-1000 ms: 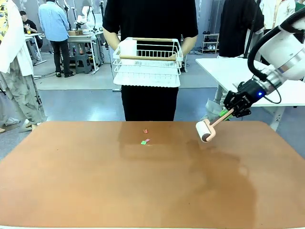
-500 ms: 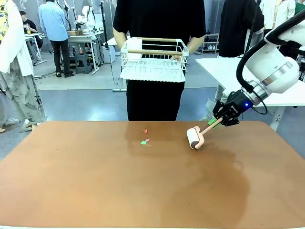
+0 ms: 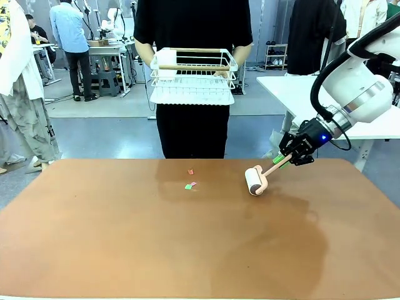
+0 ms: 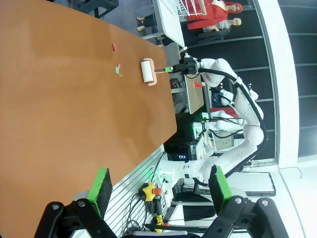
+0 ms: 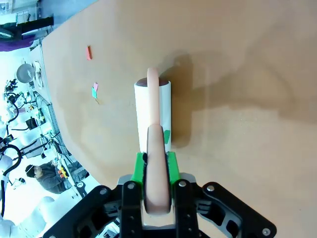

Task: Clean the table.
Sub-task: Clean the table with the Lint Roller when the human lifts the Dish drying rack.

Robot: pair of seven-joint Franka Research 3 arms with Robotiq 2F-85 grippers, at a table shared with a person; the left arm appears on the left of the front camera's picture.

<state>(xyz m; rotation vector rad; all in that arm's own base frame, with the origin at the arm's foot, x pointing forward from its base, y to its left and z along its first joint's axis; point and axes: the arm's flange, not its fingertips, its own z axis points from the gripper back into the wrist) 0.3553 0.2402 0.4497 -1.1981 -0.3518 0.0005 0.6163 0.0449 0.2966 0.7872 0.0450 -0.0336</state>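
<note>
Table (image 3: 125,237), smooth matte terracotta, rounded corners, beneath cylindrical white roller (image 3: 254,181)

The table (image 3: 125,237) is plain matte reddish-brown with a darker patch, the lint roller (image 3: 255,181) white with a peach-pink handle, one scrap (image 3: 190,171) red, another scrap (image 3: 190,185) green and pink, the right gripper (image 3: 284,159) and left gripper (image 4: 158,183) black with green pads, the wire basket (image 3: 192,78) white, and the person (image 3: 190,25) in black.

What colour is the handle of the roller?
Peachy pink. The handle shows best in the right wrist view, held by the right gripper.
</note>
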